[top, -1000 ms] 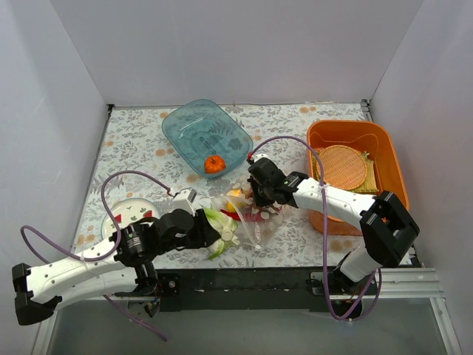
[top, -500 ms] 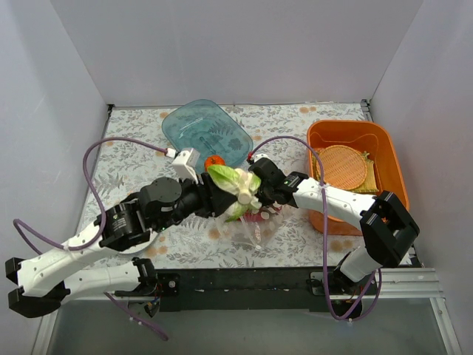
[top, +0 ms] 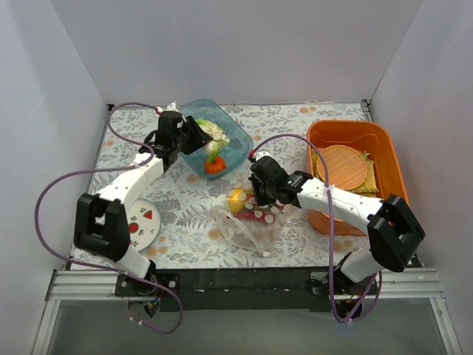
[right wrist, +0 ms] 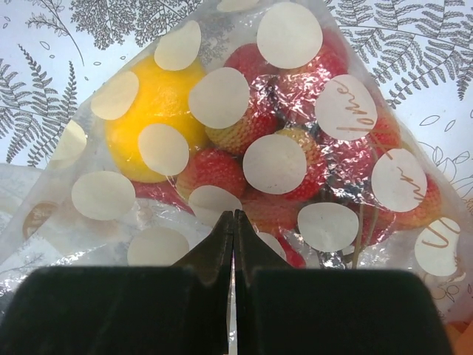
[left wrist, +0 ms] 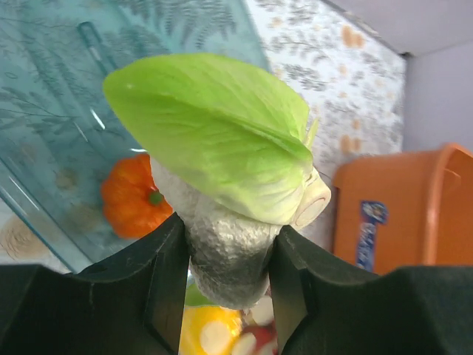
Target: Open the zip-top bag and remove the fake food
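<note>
At the far left of the surface (top: 185,203), over the teal bowl (top: 238,134), you will find the left pincer (top: 194,137) clamped on the cauliflower (top: 211,133). In the left wrist view, both fingers of the left pincer (left wrist: 225,259) press against the white body of the cauliflower (left wrist: 222,148), and its green leaf lies over the top. The cauliflower is held above the bowl and you cannot tell whether it touches it. The orange pumpkin (top: 214,165) rests inside the bowl at its near side; in the left wrist view the pumpkin (left wrist: 133,196) sits on the bowl floor behind the cauliflower.

Near the centre of the surface lies the zip-top bag (top: 247,228), crumpled and partly flat. The right pincer (top: 259,200) is at its far edge. In the right wrist view, the fingers of the right pincer (right wrist: 234,222) are pressed together on the film of the zip-top bag (right wrist: 295,148). Inside the bag you can see the yellow lemon (right wrist: 159,111) on the left and the red pieces (right wrist: 295,81) beside it. In the top view the lemon (top: 236,198) shows at the bag's far left end.

To the right stands the orange bin (top: 355,132) holding a woven mat (top: 341,166). At the near left, a plate (top: 144,225) rests on the surface.
</note>
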